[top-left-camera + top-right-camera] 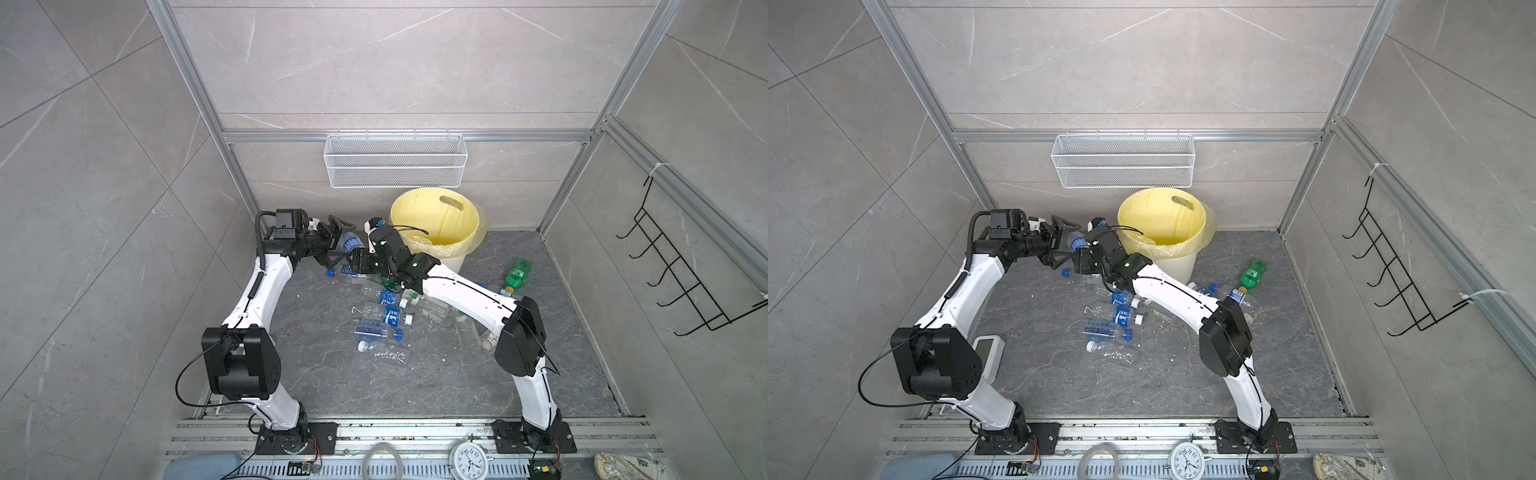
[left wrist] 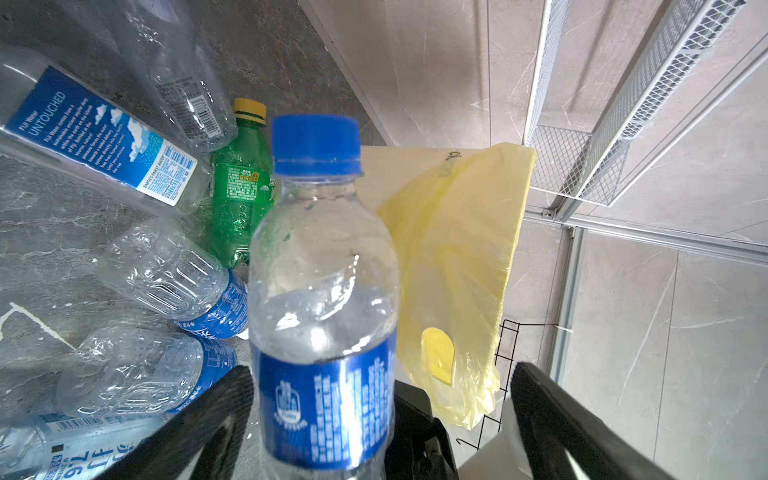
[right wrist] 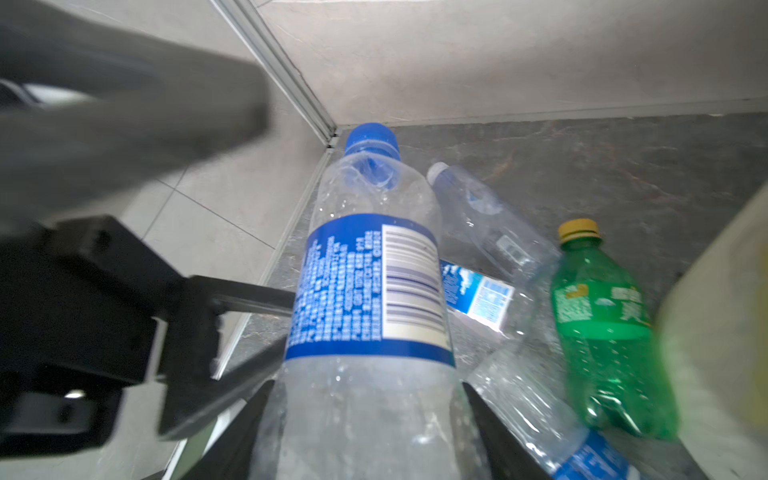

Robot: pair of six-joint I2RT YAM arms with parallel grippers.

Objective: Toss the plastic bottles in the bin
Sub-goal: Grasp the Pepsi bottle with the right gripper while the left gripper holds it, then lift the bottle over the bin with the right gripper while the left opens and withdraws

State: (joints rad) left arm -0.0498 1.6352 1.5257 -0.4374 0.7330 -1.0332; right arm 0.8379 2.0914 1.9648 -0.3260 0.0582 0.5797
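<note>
1. My left gripper [image 2: 382, 372] is spread wide, loose around the clear, blue-labelled, blue-capped plastic bottle [image 2: 324, 270].
2. My right gripper [image 3: 365, 395] clamps its lower body, aloft near the round cream, yellow-lined bin [image 1: 455, 259].

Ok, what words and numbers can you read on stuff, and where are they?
"Fiji Water UNTOUCHED": blue label of the clear lying bottle.
"EARTH'S FINEST WATER": same label's edge.
"7.6": label of another lying bottle.
"12" and other hour numbers: clock face.
Too small or blurred: labels of the held bottle and green bottle.
</note>
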